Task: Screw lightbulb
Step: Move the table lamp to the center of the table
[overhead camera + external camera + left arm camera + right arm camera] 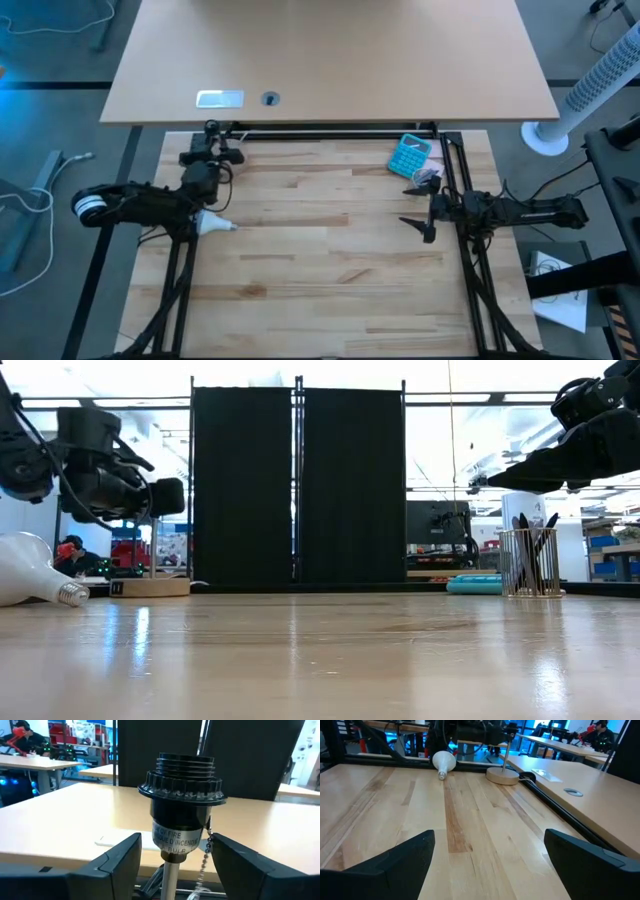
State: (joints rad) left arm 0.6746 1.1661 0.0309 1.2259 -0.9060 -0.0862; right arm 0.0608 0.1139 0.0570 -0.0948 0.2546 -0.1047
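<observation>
The white lightbulb [212, 224] lies on its side on the wooden table, near my left arm; it also shows in the low view [25, 568] and the right wrist view [442, 762]. A black lamp socket [182, 795] stands on a thin rod above a round wooden disc [502, 776]. My left gripper [176, 840] is open at socket height, with one finger on each side of the socket's lower body and a gap showing on both sides. My right gripper [487, 865] is open and empty above the table's right part [415, 210].
A teal calculator [410, 155] and a wire pen holder [428, 178] stand at the far right of the table. A bead chain [206, 860] hangs from the socket. A second, pale table [330, 60] lies beyond the far edge. The table's middle and near part [320, 280] is bare wood.
</observation>
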